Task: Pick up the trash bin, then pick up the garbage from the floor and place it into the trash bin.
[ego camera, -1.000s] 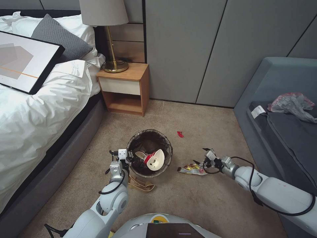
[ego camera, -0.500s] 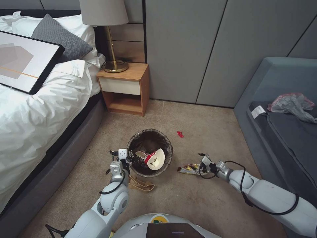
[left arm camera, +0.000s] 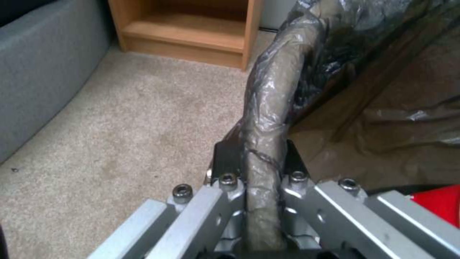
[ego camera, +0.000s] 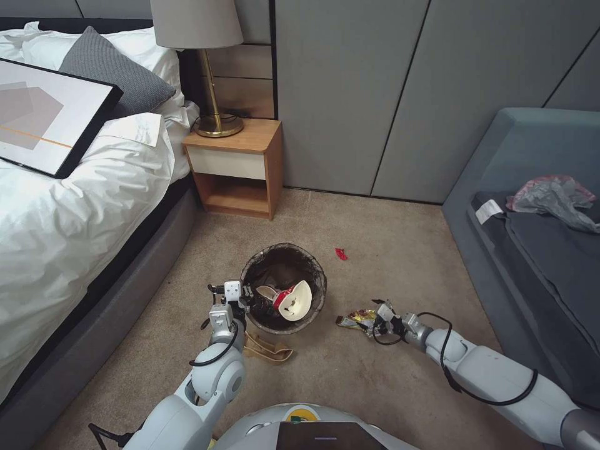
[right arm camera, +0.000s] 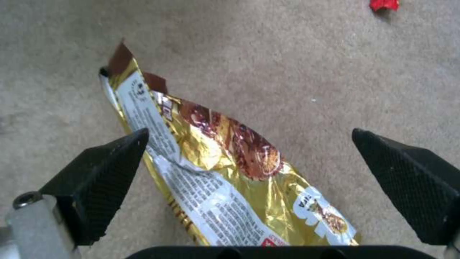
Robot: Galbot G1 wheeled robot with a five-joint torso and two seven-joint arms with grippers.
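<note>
The trash bin (ego camera: 284,289) stands on the carpet in front of the nightstand (ego camera: 236,167), its dark bag wrapped over the rim, with a red-and-white paper cup (ego camera: 292,302) already lying inside it. My left tool (ego camera: 240,302) sits at the bin's near-left rim, its fingers pressed together on the bagged edge; the left wrist view shows that rim (left arm camera: 268,118) pinched between them. Just beside the bin, on its right, lies a gold snack wrapper (ego camera: 357,318), flat on the carpet.

Over the last second my right arm has come down and in toward the bin, so my right tool (ego camera: 381,317) is now right at the wrapper's far end. The right wrist view shows the fingers spread wide, one on each side of the wrapper (right arm camera: 225,172), not yet closed on it. I judge this as the approach still going on and the pinch yet to come.

A flat brown paper bag (ego camera: 267,348) lies at the bin's near side, partly behind my left forearm. A small red scrap (ego camera: 340,254) sits beyond the bin, toward the wall. Whether my right fingertips already touch the carpet I cannot make out, and the wrapper's nearest end is cut off behind the tool body.
</note>
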